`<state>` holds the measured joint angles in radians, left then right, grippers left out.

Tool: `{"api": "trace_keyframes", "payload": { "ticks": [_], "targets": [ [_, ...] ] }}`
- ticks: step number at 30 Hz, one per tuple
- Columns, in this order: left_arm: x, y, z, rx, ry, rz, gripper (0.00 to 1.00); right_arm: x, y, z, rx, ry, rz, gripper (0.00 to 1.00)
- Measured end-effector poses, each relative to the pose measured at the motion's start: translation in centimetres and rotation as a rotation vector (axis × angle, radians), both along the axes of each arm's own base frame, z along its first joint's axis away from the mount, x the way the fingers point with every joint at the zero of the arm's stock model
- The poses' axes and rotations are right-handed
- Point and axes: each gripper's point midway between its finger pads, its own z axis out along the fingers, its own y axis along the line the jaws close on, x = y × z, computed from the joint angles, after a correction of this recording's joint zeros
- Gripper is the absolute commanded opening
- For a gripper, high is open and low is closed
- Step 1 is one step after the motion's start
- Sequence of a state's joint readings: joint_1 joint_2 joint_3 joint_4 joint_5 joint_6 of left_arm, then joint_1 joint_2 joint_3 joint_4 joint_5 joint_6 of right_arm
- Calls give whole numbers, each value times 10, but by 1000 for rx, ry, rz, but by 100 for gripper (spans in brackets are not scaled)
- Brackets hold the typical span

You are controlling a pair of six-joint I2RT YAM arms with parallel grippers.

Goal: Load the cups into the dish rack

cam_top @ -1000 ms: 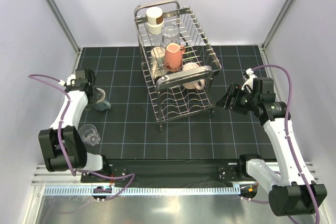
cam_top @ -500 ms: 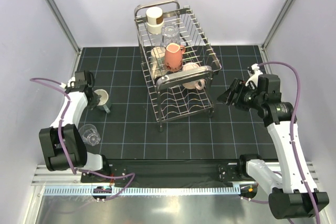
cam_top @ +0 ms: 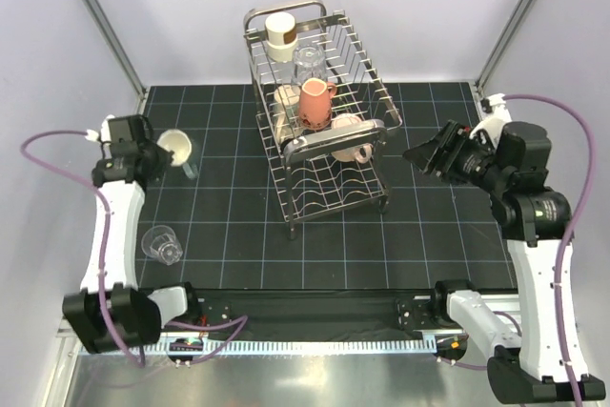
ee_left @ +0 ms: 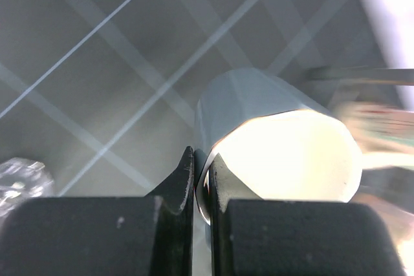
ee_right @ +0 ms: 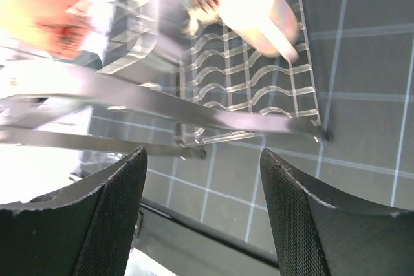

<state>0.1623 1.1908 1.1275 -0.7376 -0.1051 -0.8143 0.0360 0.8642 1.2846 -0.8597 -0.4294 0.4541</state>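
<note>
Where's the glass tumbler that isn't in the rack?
In the top view, the glass tumbler sits on the black mat at the left, beside the left arm, closer to the robot than the teal-grey mug.

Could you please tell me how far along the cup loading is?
Done: several cups sit in the rack, among them a salmon mug and a banded mug. In hand: the left gripper has its jaws shut on a tilted grey mug at its rim. Left: that mug and one tumbler on the mat. The right gripper is open and empty.
</note>
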Motion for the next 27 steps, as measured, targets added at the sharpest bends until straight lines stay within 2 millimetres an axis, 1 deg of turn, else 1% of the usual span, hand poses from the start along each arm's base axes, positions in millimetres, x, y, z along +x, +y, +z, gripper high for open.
{"api": "trace_keyframes", "payload": {
  "ticks": [3,6,8,9,11,13,16,18,21,23,27],
  "targets": [
    [3,-9,66,-22,-192,-19,0,-8,4,32,23,-76,19,72],
    [-5,-25,132,-71,-395,-61,0,-21,13,64,62,-152,74,72],
    [-13,-38,166,-110,-511,-100,0,-31,24,80,103,-194,139,74],
    [-17,-47,180,-135,-559,-127,0,-40,32,90,142,-221,186,75],
    [-22,-63,202,-180,-629,-183,0,-55,44,104,200,-265,270,80],
    [-23,-85,223,-242,-695,-259,0,-69,55,119,264,-320,360,82],
    [-25,-129,246,-327,-761,-402,0,-85,65,127,330,-338,458,84],
    [-32,-165,257,-380,-781,-520,0,-91,70,131,359,-340,508,84],
    [-51,-217,274,-449,-797,-695,1,-101,83,132,411,-316,597,84],
    [-68,-245,288,-487,-823,-794,0,-109,94,132,438,-289,667,84],
    [-100,-282,309,-541,-892,-929,1,-131,120,132,474,-244,805,84]
  ]
}}
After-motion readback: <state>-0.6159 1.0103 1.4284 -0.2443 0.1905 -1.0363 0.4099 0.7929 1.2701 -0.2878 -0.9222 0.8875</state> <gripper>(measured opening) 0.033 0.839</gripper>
